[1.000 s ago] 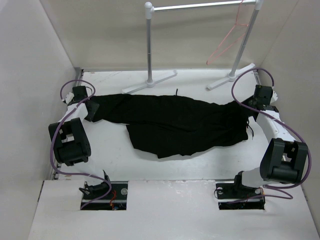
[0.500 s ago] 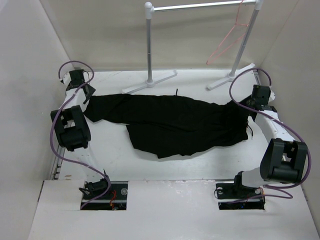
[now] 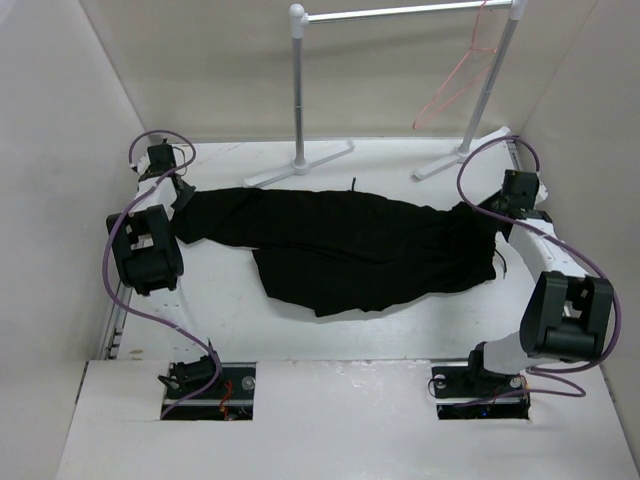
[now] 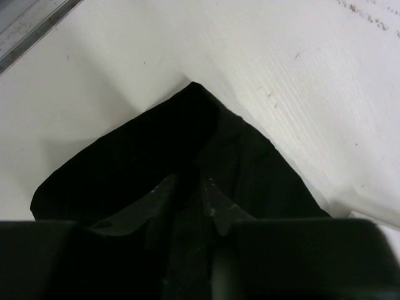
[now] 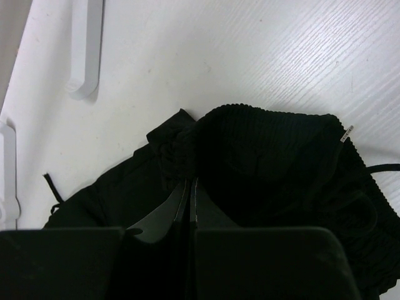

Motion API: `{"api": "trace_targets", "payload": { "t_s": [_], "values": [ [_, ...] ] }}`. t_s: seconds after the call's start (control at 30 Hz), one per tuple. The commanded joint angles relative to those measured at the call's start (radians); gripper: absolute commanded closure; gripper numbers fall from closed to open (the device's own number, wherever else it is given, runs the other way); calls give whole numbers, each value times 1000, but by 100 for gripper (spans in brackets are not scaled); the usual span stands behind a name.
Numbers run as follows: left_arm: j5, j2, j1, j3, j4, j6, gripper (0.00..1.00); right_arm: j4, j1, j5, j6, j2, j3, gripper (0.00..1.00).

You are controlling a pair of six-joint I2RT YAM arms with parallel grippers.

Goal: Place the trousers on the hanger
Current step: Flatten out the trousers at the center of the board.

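The black trousers [image 3: 350, 245] lie spread across the table, legs to the left and waistband to the right. My left gripper [image 3: 180, 203] is at the far-left leg end, its jaws closed on a fold of the trousers [image 4: 125, 156] with the fingers [image 4: 164, 190] nearly together. My right gripper [image 3: 497, 211] is shut on the ribbed waistband [image 5: 269, 156] at the right end; a thin drawstring [image 5: 381, 167] trails beside it. The pink-red hanger [image 3: 455, 80] hangs from the rack's crossbar at the far right, apart from the trousers.
A white-posted rack [image 3: 298, 90] with a silver crossbar [image 3: 400, 12] stands at the back, its flat feet [image 3: 300, 163] just behind the trousers. One foot shows in the right wrist view [image 5: 84, 44]. Walls enclose the table on the left, back and right.
My left arm has moved back toward the far-left corner. The right arm has shifted only slightly.
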Motion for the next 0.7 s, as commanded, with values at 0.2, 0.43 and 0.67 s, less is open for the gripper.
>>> {"api": "trace_targets", "payload": {
  "t_s": [0.2, 0.43, 0.67],
  "values": [
    [47, -173, 16, -36, 6, -68, 98, 73, -25, -7, 2, 79, 87, 95],
    [38, -453, -36, -145, -55, -141, 100, 96, -71, -8, 11, 157, 154, 95],
    [7, -624, -38, -170, -152, -142, 99, 98, -109, -5, 14, 249, 254, 95]
  ]
}}
